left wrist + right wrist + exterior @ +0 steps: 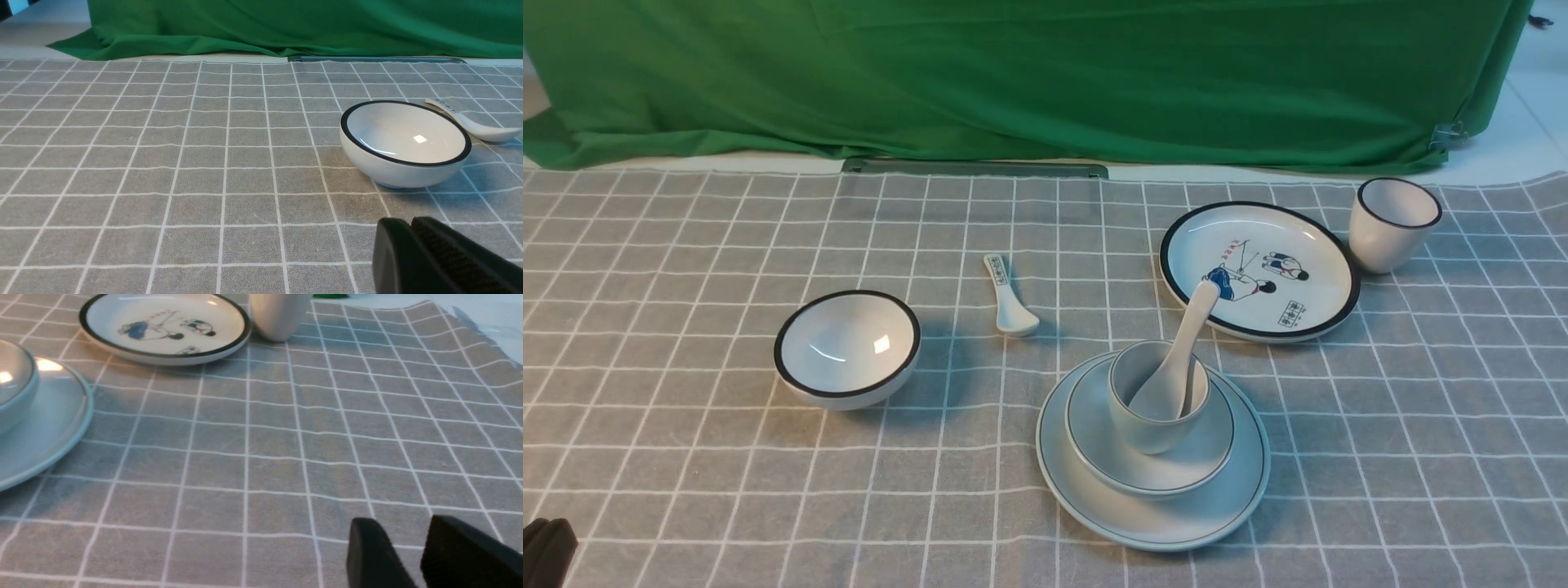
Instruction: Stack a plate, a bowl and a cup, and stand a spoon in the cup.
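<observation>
— So, why are both arms parked low, away from the dishes?
— I'd guess the job looks finished: the plate (pixel 1152 516) carries the bowl (pixel 1150 472), the cup (pixel 1157 408) sits inside it, and the spoon (pixel 1176 359) leans in the cup, handle up.
— And the fingers?
— Left gripper (pixel 410 245) is clenched on nothing; right gripper (pixel 408 555) stands parted, empty, above bare surface (pixel 261 457).

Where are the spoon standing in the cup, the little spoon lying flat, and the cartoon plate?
spoon (pixel 1191 331), front view, on its handle.
small spoon (pixel 1009 304), front view, mid handle.
cartoon plate (pixel 1319 237), front view, bare white inner surface.
</observation>
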Available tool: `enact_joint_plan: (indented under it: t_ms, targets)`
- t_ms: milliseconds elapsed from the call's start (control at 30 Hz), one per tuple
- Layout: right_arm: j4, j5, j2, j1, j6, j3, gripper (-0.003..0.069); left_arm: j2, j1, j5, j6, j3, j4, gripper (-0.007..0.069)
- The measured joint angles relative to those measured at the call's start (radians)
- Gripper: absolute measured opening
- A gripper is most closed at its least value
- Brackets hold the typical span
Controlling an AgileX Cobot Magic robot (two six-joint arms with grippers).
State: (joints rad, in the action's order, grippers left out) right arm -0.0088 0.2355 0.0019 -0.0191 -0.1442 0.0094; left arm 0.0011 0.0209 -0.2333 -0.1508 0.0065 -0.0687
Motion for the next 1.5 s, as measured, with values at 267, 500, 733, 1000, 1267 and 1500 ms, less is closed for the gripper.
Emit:
enact_joint_plan:
  t_ms: [267, 500, 733, 1000, 1267, 1500]
  targets:
    - [0.000, 0.000, 0.000, 0.040, 0.003, 0.000, 0.0241, 0.000, 0.000, 0.000, 0.000, 0.000, 0.000, 0.0017]
    - [0.001, 0.000, 0.000, 0.022, 0.004, 0.000, 0.0241, 0.000, 0.000, 0.000, -0.001, 0.000, 0.000, 0.0017]
    - [0.001, 0.000, 0.000, 0.022, 0.004, 0.000, 0.0241, 0.000, 0.000, 0.000, -0.001, 0.000, 0.000, 0.0017]
    - [0.002, 0.000, 0.000, 0.022, 0.004, 0.000, 0.0241, 0.000, 0.000, 0.000, -0.001, 0.000, 0.000, 0.0017]
    - [0.002, 0.000, 0.000, 0.022, 0.004, 0.000, 0.0241, 0.000, 0.000, 0.000, -0.001, 0.000, 0.000, 0.0017]
    - [0.002, 0.000, 0.000, 0.022, 0.004, 0.000, 0.0241, 0.000, 0.000, 0.000, -0.001, 0.000, 0.001, 0.0017]
